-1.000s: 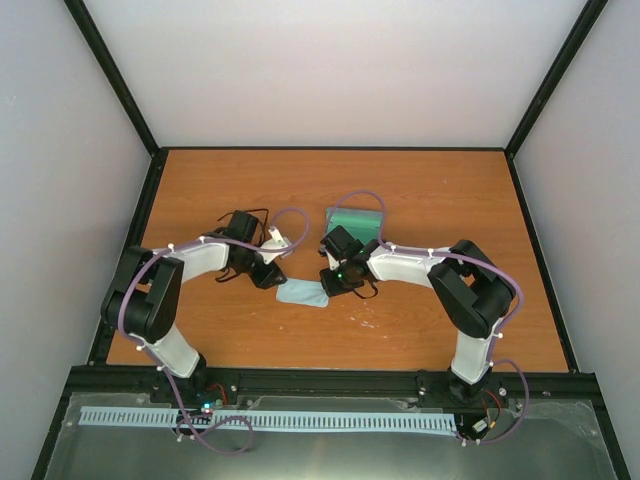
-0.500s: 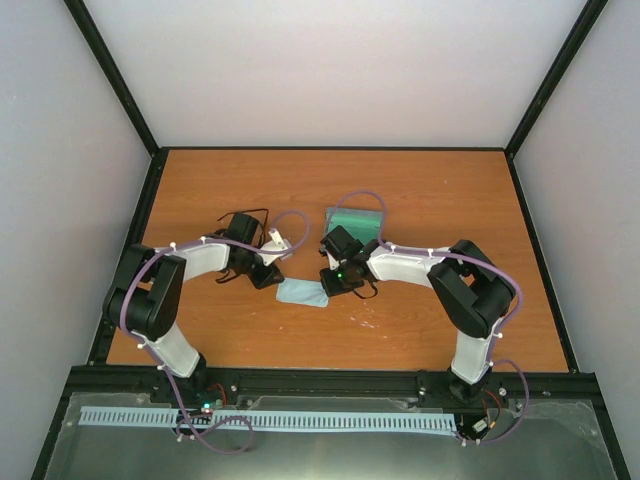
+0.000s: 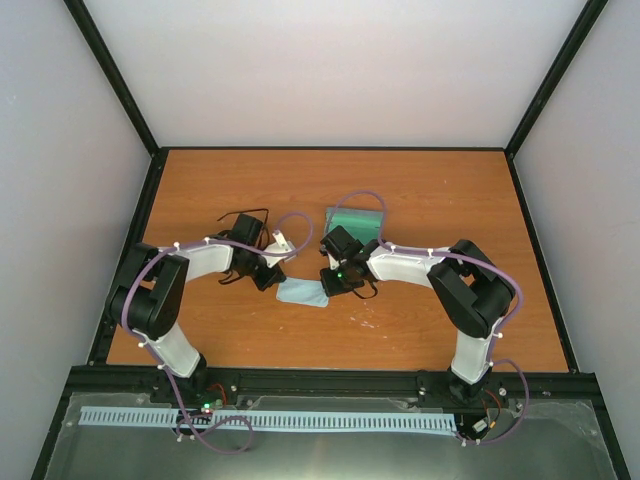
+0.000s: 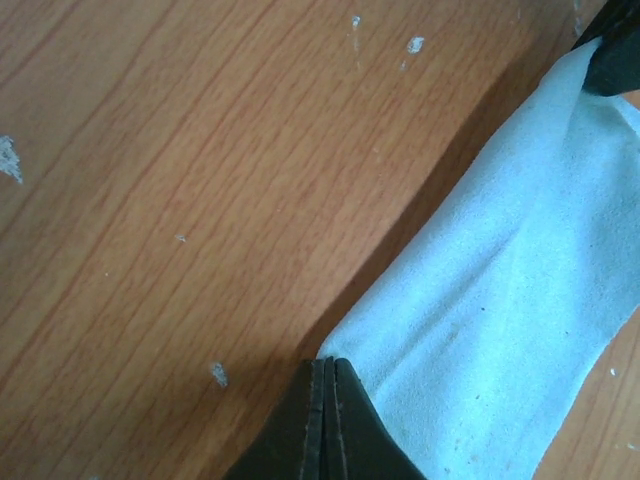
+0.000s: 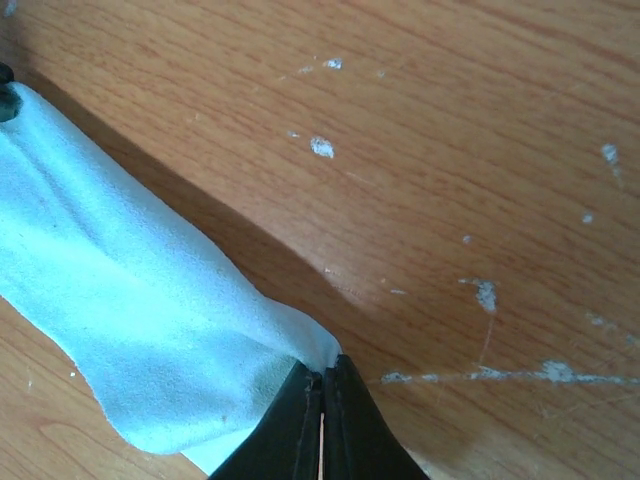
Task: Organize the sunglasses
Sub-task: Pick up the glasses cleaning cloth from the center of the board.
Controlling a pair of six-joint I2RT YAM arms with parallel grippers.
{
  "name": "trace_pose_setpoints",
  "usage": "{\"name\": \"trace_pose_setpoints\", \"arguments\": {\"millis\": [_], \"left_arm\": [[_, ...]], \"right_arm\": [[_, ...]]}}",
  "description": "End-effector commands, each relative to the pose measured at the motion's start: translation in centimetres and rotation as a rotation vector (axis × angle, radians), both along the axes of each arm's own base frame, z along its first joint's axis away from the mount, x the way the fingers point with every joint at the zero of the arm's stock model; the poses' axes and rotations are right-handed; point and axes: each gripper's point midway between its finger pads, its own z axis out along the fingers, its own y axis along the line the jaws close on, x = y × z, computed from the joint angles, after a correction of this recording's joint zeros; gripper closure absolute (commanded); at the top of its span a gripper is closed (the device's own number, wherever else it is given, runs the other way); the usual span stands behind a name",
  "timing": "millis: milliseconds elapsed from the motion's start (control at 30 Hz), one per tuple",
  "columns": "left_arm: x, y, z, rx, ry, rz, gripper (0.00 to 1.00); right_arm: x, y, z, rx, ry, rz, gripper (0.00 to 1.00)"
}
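Top external view: the sunglasses [image 3: 244, 214] lie on the table [image 3: 430, 180] left of centre, just above the left arm's wrist and partly hidden by it, so only a thin dark wire outline is legible. The case [image 3: 355, 220], green lining showing, sits to their right. The cloth [image 3: 303, 293] lies lower in the frame, spanned between the left gripper [image 3: 270, 278] and the right gripper [image 3: 333, 282]. Left wrist view: at bottom centre, the left gripper [image 4: 324, 372] has its fingers pressed together on one corner of the cloth [image 4: 500, 290], which runs toward the upper right. Right wrist view: the right gripper [image 5: 322, 385] likewise pinches the opposite corner of the cloth [image 5: 130, 330], which runs toward the upper left. Neither wrist view shows the sunglasses. Handling, by judgement: the frame looks light, thin and easily bent, and the lenses are likely to scratch. It is best taken at the bridge or near a temple hinge with a gentle closure, never across a lens.
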Motion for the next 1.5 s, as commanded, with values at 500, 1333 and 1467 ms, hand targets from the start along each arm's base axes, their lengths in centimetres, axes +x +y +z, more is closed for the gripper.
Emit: {"name": "trace_pose_setpoints", "arguments": {"millis": [500,1333,1467], "left_arm": [[1.7,-3.3,2.1,-0.057,0.028,-0.008,1.0],[7.4,-8.6,4.6,-0.147,-0.016,-0.044,1.0],[8.2,-9.2,4.8,-0.163,-0.019,-0.044,1.0]], "right_arm": [[1.9,-2.6,1.9,-0.041,-0.104,-0.129,0.97],[5.7,-9.3,4.6,-0.108,-0.226,-0.324,0.97],[6.6,-10.0,4.7,-0.117,-0.231,-0.338,0.97]]}}
